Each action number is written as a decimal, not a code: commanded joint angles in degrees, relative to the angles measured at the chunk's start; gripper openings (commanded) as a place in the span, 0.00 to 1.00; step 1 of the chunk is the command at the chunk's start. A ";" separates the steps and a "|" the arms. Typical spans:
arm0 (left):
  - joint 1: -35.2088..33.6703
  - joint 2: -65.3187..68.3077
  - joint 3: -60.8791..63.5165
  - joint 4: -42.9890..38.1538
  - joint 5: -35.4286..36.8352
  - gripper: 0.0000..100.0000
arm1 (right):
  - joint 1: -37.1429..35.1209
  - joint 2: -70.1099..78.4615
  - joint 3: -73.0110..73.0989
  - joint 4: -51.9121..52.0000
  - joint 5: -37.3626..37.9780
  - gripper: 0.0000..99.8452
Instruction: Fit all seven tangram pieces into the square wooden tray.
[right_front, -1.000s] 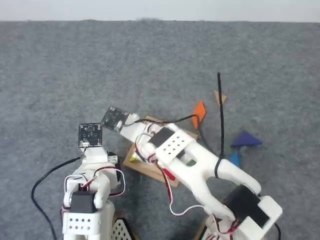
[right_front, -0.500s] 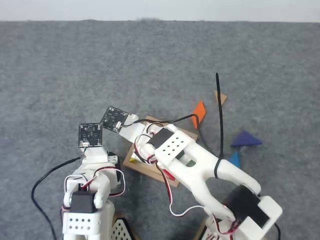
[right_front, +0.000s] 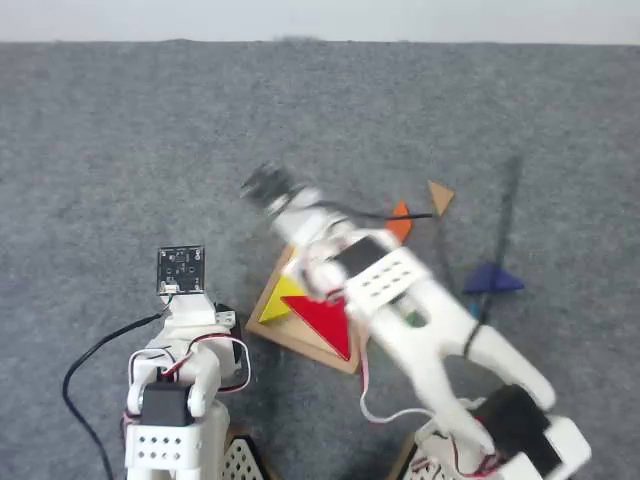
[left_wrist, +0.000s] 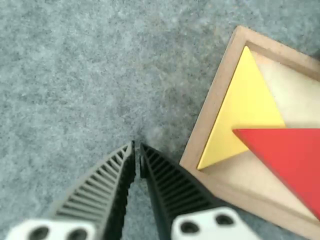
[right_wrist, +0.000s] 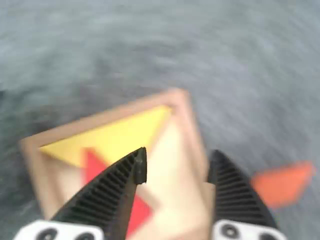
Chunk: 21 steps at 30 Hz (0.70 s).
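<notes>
Wooden tray (right_front: 300, 348) on grey worktop (right_front: 150, 130) holds yellow triangle (right_front: 283, 298) and red triangle (right_front: 322, 318), touching; right jaws open, empty, above tray; left jaws closed, just beside tray; orange piece (right_front: 400, 222), tan triangle (right_front: 440, 195), purple triangle (right_front: 492, 280) outside on worktop.

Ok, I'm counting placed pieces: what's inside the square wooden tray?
A yellow triangular piece and a red triangular piece lie inside the square wooden tray. The right arm covers the rest from above, so other pieces cannot be ruled out.
</notes>
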 joint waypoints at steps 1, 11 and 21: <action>-0.35 -1.14 -0.75 0.09 -0.53 0.01 | 8.75 -4.26 1.14 5.49 -3.25 0.04; -0.35 -1.14 -0.75 0.09 -0.53 0.01 | 9.89 -4.18 12.92 0.66 -2.81 0.03; -0.35 -1.14 -0.75 0.09 -0.53 0.01 | -0.04 -3.91 14.86 0.92 -2.81 0.03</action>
